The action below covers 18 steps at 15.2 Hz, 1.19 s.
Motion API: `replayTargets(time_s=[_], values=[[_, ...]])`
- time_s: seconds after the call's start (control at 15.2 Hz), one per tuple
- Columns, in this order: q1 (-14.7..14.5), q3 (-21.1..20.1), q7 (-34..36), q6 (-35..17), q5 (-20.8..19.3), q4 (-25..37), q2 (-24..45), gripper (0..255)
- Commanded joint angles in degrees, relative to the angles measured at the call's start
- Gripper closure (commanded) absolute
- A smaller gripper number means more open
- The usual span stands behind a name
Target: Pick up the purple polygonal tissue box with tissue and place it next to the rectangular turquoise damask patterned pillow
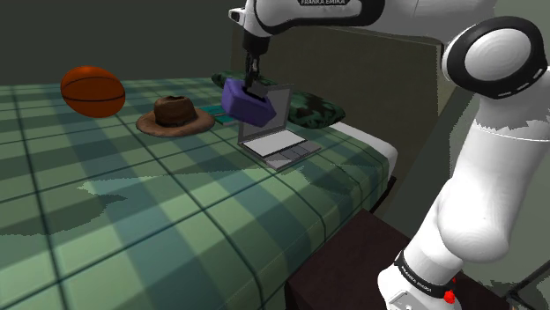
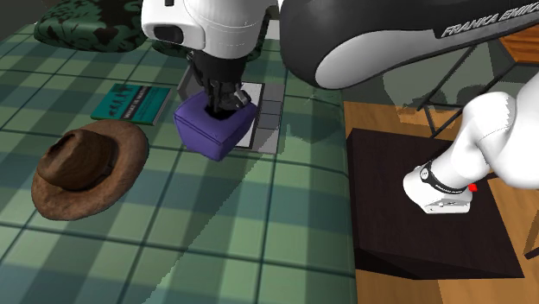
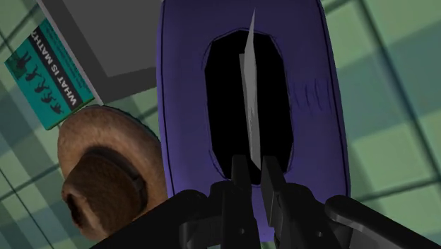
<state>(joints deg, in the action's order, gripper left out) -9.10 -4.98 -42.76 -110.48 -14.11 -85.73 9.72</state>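
The gripper [image 3: 252, 168] is closed to a narrow gap, and the white tissue [image 3: 251, 106] rising from the dark opening of the purple tissue box [image 3: 177, 106] is clasped between its fingers [image 3: 240, 173]. The box [image 1: 247, 104] is held under the gripper [image 1: 253, 84] and appears raised over the open laptop [image 1: 278, 141], in front of its screen in the shoulder view. The hand is pointed straight down, with the white arm stretched out from the stand [image 2: 415, 199] over the plaid bedcover [image 1: 176, 220]. The dark green patterned pillow [image 1: 313, 107] is seen just behind the laptop. A brown hat [image 2: 82, 164] and a teal book [image 2: 129, 102] are seen beside the box [image 2: 216, 129].
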Motion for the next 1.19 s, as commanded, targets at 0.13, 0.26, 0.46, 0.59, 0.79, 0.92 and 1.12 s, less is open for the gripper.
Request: replayTargets(time_s=[0.13, 0.26, 0.46, 0.59, 0.79, 0.92, 1.12], values=[[3.3, 2.0, -5.3, -2.5, 1.9, -5.2, -4.1, 255], [4.8, 3.1, -7.9, -3.5, 2.8, -7.0, -5.4, 255], [7.0, 4.8, -12.0, -4.8, 4.2, -9.1, -7.0, 255], [8.4, 6.0, -14.8, -5.5, 5.1, -10.2, -7.7, 255], [10.5, 7.9, -19.0, -6.3, 6.4, -11.1, -8.4, 255], [11.8, 9.1, -21.9, -6.7, 7.4, -11.4, -8.6, 255], [13.9, 11.0, -26.3, -7.2, 8.9, -11.3, -8.4, 255]])
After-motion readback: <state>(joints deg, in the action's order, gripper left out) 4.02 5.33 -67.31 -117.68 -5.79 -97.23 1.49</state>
